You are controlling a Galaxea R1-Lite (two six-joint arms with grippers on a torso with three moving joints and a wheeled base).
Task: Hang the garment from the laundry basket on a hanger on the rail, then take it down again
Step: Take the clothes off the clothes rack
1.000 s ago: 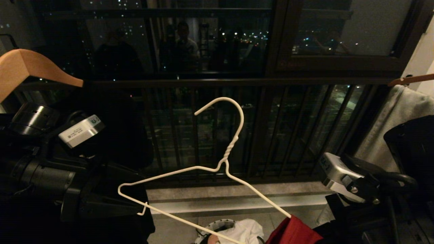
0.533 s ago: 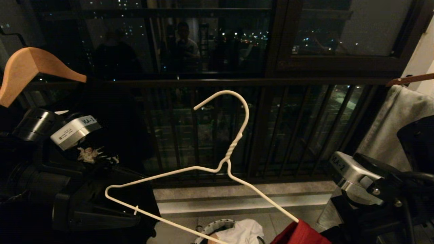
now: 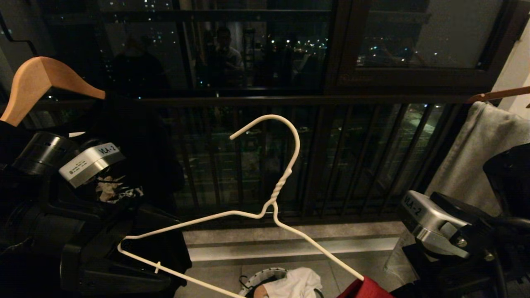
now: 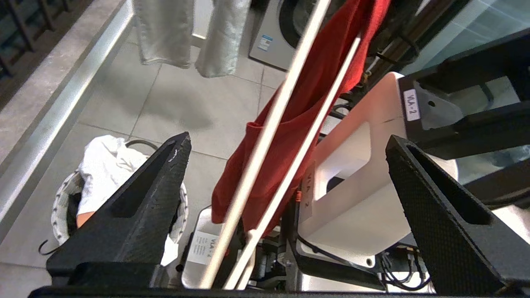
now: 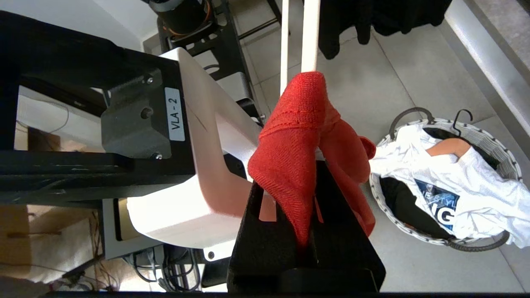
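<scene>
Up front, the head view shows the white wire hanger (image 3: pixel 273 198) tilted before the dark balcony bars (image 3: pixel 248 165), its lower end disappearing into a scrap of red garment (image 3: pixel 366 289) at the frame's edge. Only the right wrist view shows why: the right claw (image 5: pixel 304 231) is clenched on the red cloth bunched over that hanger end, beside the laundry basket (image 5: pixel 476 244) holding a white T-shirt (image 5: pixel 455 194). From the left wrist view, the left claw (image 4: pixel 290 165) stands released, both hanger wires passing between its fingers (image 4: pixel 140 198) untouched.
</scene>
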